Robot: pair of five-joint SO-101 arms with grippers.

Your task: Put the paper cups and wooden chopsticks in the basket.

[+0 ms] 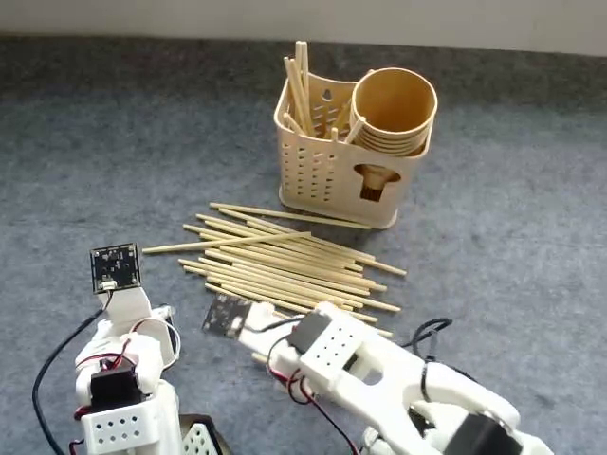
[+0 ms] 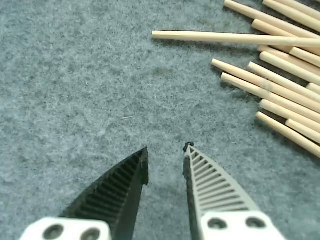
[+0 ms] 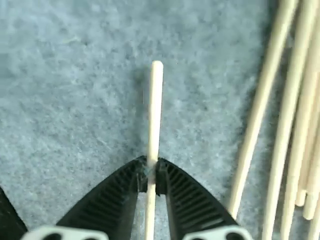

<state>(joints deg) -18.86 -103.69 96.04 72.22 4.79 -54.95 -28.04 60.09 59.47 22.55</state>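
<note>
Two robot arms sit at the near edge of the high view. The left arm (image 1: 123, 417) is at the lower left. The right arm (image 1: 379, 374) is at the lower right, with its wrist over the near edge of a loose pile of chopsticks (image 1: 294, 261) lying flat on the grey desk (image 1: 104, 142). Beyond the pile stands the cream basket (image 1: 318, 180). One compartment holds standing chopsticks (image 1: 302, 81) and the other a stack of paper cups (image 1: 394, 100), so the cups look done and the pile is left to clear.

Left wrist view: the left gripper (image 2: 166, 150) hangs over bare desk. Its fingers (image 2: 122, 187) are a narrow gap apart with nothing between them. Chopstick ends (image 2: 272, 85) lie off to one side, clear of it.

Right wrist view: the right gripper (image 3: 151, 167) has its black fingers (image 3: 112, 200) pinched on a single chopstick (image 3: 156, 105), which runs out past the fingertips over the desk. Other sticks (image 3: 289, 115) lie just beside it, apart from it.

The step in hand seems to be carrying this one stick to the basket. To do it well:
- Hold the pinch firm and lift straight up before swinging, so the stick clears the pile.
- Tip it toward upright over the chopstick compartment, not the cups.
- Release only once its lower end is inside the rim.
- Move slowly, since a thin round stick may swivel in the pinch.
</note>
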